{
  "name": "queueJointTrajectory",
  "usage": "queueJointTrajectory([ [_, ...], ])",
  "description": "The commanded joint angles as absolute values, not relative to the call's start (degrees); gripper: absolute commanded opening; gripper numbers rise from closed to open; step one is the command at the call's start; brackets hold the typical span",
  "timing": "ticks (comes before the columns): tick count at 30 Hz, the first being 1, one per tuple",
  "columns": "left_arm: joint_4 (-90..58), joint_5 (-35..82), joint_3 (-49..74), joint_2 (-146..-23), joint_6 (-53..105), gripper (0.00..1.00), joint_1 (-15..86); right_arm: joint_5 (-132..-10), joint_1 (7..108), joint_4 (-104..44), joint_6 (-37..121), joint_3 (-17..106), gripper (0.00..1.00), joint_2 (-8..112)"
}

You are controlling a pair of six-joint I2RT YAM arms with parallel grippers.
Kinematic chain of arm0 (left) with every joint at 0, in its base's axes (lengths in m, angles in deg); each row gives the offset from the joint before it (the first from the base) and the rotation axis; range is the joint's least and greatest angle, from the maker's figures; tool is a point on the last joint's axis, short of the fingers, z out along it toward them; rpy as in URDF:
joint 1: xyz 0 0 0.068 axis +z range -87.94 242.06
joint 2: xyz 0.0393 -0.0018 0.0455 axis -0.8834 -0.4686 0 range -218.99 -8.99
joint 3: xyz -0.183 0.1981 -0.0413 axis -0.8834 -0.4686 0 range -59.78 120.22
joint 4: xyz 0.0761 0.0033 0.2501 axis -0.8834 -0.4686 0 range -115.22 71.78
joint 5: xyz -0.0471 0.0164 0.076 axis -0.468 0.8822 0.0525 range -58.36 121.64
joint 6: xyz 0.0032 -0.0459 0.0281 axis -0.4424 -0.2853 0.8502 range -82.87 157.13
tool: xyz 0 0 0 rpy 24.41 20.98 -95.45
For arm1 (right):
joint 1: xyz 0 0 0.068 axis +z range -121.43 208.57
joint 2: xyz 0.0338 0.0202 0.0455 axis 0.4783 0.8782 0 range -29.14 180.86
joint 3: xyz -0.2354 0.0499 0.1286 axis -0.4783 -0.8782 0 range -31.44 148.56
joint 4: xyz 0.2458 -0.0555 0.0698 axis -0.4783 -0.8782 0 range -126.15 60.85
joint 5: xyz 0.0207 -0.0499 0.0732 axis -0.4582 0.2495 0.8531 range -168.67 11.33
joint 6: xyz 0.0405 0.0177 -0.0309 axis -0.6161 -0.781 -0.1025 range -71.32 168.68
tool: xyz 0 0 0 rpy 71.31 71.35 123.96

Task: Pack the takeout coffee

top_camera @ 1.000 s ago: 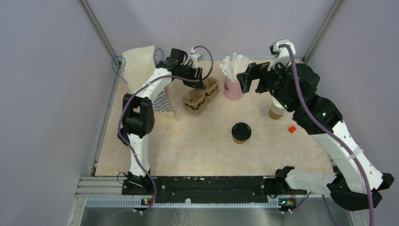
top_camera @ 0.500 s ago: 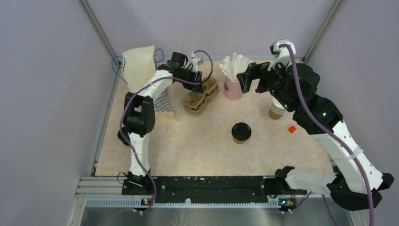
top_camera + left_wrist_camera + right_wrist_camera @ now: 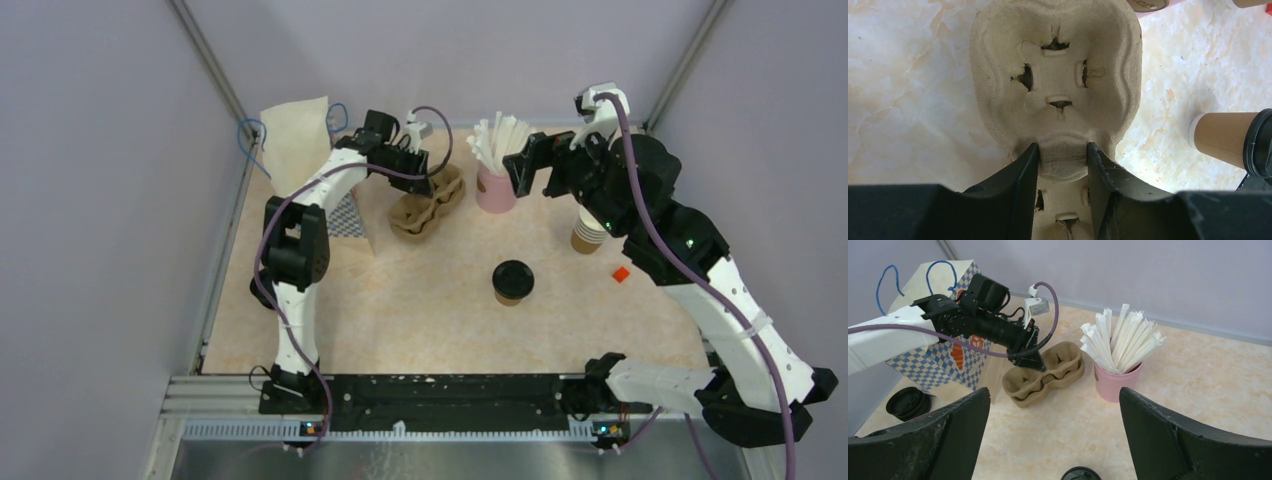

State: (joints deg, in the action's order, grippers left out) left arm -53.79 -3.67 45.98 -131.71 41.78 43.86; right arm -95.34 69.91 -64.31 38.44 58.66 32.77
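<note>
Left tool [image 3: 1062,151] straddles the raised middle ridge of the cup carrier [image 3: 1055,65], its fingers partly drawn in and pressing that ridge from both sides; you can read this as a pinch meant to lift the carrier by its stiffest part. Your right tool [image 3: 1053,400] hangs spread wide and empty above the table [image 3: 420,330], probably free for the coffee cup [image 3: 512,282], which stands lidded and upright mid-table, well apart from the carrier.
</note>
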Motion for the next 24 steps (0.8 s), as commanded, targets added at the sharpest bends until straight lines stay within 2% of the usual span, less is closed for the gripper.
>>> queueJointTrajectory([
  [1, -52.5, -2.9, 48.4, -127.4, 41.5, 0.34, 43.4, -95.4, 69.7, -62.1, 38.2, 60.3, 0.99, 32.2],
  [16, -49.6, -3.7, 51.1, -121.5, 37.3, 0.31, 42.9, -94.9, 69.7, -61.6, 37.1, 59.4, 0.99, 31.4],
  [24, -47.4, -1.6, 53.1, -114.3, 31.4, 0.3, 42.9, -94.0, 69.7, -60.3, 35.5, 57.9, 0.98, 30.8],
])
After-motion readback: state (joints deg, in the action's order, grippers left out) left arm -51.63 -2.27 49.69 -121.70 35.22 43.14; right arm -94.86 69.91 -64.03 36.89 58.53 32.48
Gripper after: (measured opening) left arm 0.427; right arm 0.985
